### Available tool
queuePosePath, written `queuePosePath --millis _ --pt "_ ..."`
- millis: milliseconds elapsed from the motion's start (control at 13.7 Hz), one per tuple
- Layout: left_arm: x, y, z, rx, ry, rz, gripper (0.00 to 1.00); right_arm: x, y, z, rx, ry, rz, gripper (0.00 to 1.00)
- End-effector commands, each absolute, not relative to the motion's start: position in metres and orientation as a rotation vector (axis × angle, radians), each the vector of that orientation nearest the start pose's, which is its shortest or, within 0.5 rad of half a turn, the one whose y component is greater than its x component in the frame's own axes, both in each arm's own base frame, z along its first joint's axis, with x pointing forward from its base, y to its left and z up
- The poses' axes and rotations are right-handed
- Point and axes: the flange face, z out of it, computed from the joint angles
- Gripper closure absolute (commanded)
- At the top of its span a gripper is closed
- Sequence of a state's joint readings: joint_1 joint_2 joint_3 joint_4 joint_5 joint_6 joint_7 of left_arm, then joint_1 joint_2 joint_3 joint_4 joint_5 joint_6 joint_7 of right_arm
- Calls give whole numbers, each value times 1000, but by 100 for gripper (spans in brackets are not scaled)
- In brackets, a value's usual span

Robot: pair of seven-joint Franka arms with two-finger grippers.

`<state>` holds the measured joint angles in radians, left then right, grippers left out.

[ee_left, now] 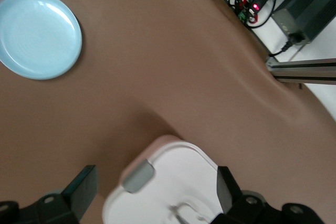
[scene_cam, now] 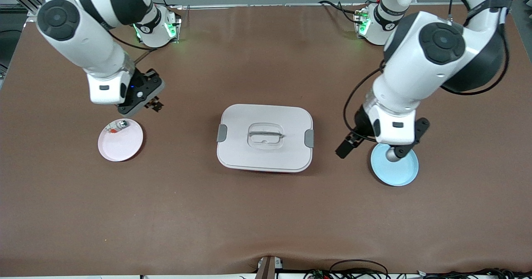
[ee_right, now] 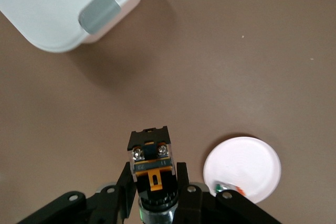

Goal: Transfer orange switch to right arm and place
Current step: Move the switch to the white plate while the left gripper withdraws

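Observation:
My right gripper (scene_cam: pixel 154 102) is shut on the orange switch (scene_cam: pixel 157 104), a tiny black block with an orange-tan tab. It holds the switch above the table, just beside the pink plate (scene_cam: pixel 121 146). In the right wrist view the switch (ee_right: pixel 151 156) stands upright between the fingers of the right gripper (ee_right: pixel 153 182), and the plate (ee_right: pixel 247 161) lies close by. My left gripper (scene_cam: pixel 372 149) is open and empty, above the table between the white box (scene_cam: pixel 265 137) and the blue plate (scene_cam: pixel 397 171). In the left wrist view the left gripper (ee_left: pixel 156 190) hangs over the box's edge.
The pink plate holds a small whitish-clear piece (scene_cam: pixel 118 125) with a red-orange bit, also in the right wrist view (ee_right: pixel 228 187). The lidded white box (ee_left: pixel 173 182) with grey clasps sits mid-table. The blue plate (ee_left: pixel 39 32) is bare. Cables lie along the table's near edge.

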<state>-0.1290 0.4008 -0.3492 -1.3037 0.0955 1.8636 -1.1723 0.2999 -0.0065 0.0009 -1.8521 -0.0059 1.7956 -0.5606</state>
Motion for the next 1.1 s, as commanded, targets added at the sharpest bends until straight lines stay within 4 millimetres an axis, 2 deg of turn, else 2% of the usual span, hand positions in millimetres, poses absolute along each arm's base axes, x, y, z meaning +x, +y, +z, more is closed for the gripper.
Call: queuePosePath --millis 0,73,219,439,585,731,1023 --pt "640 -236 547 -3086 -1005 -174 0 535 120 514 -2791 -1506 89 100" --pt "644 -222 545 -3084 -969 -166 0 540 105 512 -2772 -1595 97 100" --pt "650 -204 545 -3056 -873 -204 0 544 66 490 -2722 -1715 97 100" --pt "653 -195 545 -3025 -860 -241 0 551 17 458 -2642 -1875 20 100" --pt "656 -193 539 -3031 -853 -232 0 551 -18 422 -2621 -1937 -32 100" --pt "657 -193 537 -3037 -827 -229 0 555 -30 388 -2598 -1956 -21 100" --pt "656 -186 544 -3069 -600 -242 0 568 -39 326 -2551 -1968 26 100"
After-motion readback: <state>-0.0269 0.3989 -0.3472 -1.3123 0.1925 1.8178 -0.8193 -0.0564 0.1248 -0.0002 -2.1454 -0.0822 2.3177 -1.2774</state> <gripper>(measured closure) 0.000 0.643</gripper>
